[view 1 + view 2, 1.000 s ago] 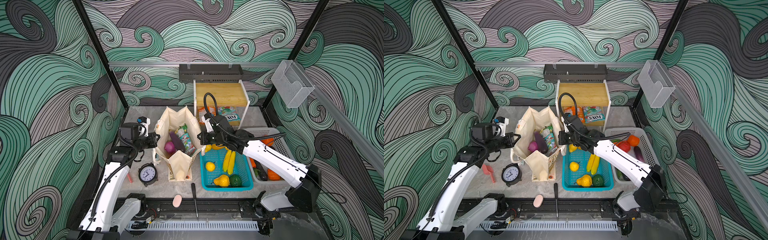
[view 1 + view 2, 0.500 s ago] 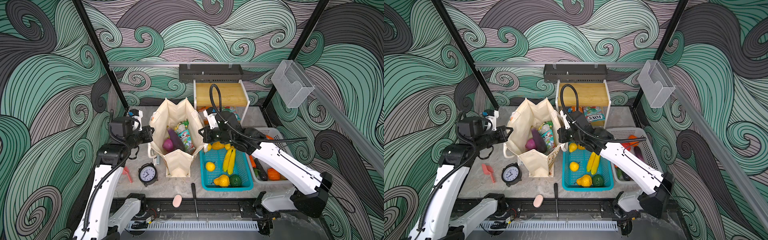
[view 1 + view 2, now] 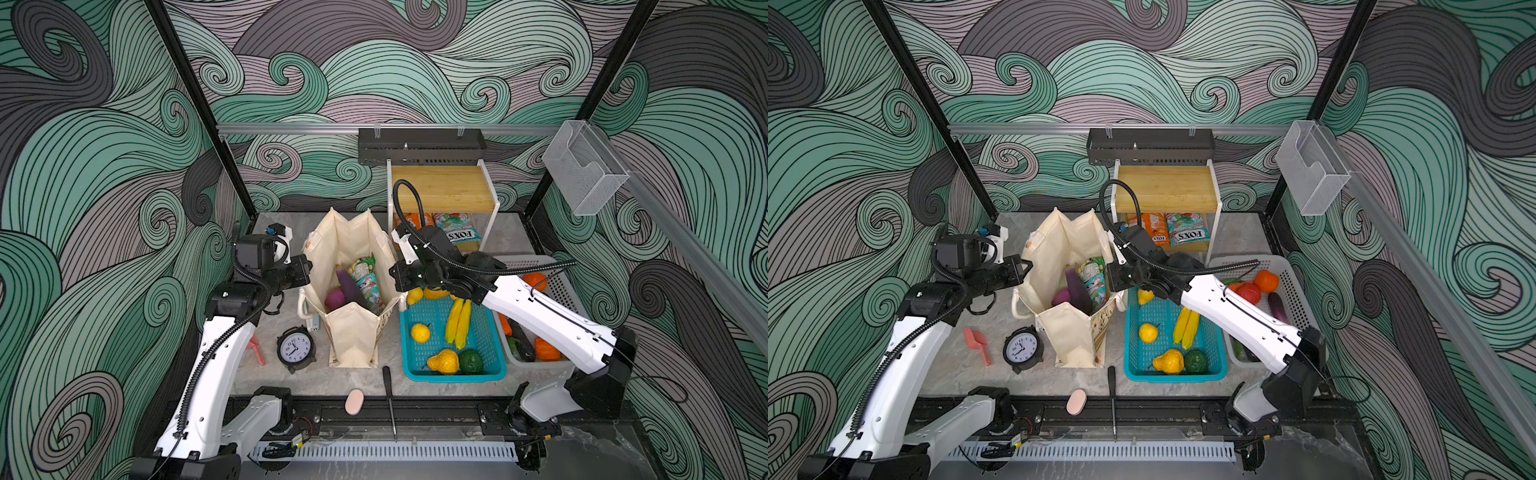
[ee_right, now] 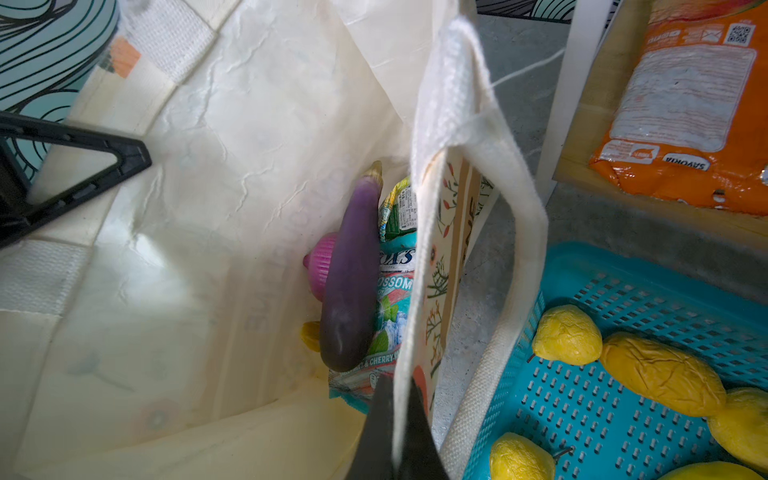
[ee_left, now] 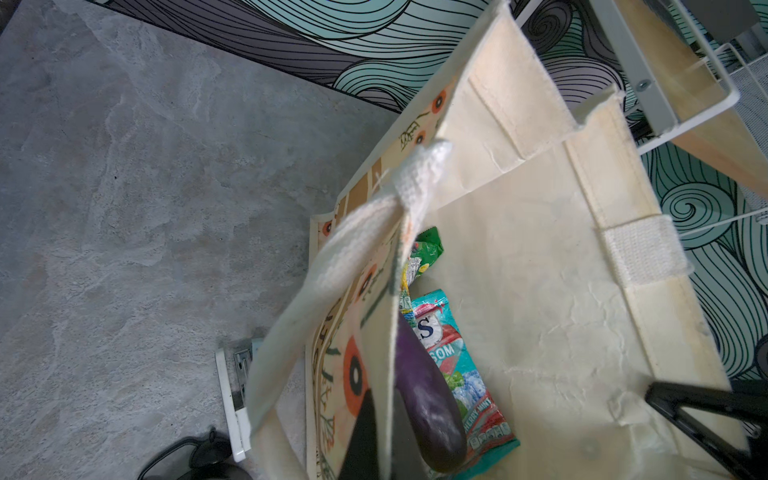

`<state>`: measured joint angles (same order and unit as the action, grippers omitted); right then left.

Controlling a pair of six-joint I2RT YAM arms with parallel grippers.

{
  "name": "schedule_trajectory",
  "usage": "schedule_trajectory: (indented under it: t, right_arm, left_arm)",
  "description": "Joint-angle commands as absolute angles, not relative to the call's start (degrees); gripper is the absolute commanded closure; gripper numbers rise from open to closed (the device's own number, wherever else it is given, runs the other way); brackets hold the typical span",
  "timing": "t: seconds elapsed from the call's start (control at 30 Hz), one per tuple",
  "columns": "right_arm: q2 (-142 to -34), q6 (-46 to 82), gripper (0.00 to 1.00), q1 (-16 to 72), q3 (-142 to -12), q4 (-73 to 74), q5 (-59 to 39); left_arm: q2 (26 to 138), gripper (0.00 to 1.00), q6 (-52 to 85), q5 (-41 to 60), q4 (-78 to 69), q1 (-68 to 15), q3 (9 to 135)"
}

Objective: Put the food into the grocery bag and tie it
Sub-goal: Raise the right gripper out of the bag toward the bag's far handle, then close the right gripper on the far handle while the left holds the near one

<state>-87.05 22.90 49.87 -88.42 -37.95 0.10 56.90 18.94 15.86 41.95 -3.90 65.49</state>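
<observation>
Both top views: bright, even diffuse light from above, sharp all over. Shadows on the grey marbled desk (image 3: 316,382) are soft and short. Wide-angle bend at the edges, black frame posts (image 3: 201,104) lean outward. Left wrist view is dimmer with a cool cast. White strap handle (image 5: 345,249) sits close to the lens and reads soft. Glare streaks on the glossy teal snack packet (image 5: 473,386). Cream canvas bag (image 4: 208,187) inner wall is a muted mid-tone in the right wrist view.

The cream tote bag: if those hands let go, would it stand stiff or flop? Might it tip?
Probably floppy: the tote bag has creased cloth walls, and its strap droops. Its mouth likely stands open only because the left hand and right hand pinch opposite rims. The eggplant and snack packets lie low, so tipping seems unlikely.
</observation>
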Motion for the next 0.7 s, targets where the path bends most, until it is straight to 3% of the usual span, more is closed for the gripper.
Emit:
schedule_trajectory:
  t: [0.0, 0.3, 0.37, 0.5, 0.6, 0.67]
  right_arm:
    - [-88.4, 21.2, 1.0, 49.7, -91.8, -34.3, 2.2]
    - [-91.3, 21.2, 1.0, 49.4, -93.5, -35.3, 2.9]
    - [-91.0, 21.6, 0.96, 49.0, -92.6, -35.3, 2.4]
    - [-88.9, 22.9, 0.82, 48.5, -89.9, -33.3, 1.3]
    - [-87.7, 23.5, 0.65, 48.0, -89.0, -32.2, 0.1]
    - [-86.9, 23.7, 0.52, 47.8, -88.5, -32.1, -0.5]
  left_arm:
    - [56.4, 1.0, 19.1, 15.6, 35.6, -3.9, 65.9]
    - [56.9, 1.0, 20.1, 17.9, 34.3, -3.9, 64.0]
    - [56.6, 0.99, 20.1, 17.9, 34.1, -3.9, 63.4]
    - [56.0, 0.81, 19.9, 18.2, 33.8, -3.8, 63.4]
    - [55.3, 0.65, 20.1, 18.1, 33.8, -3.8, 64.4]
    - [54.6, 0.48, 20.1, 17.7, 34.2, -3.8, 65.2]
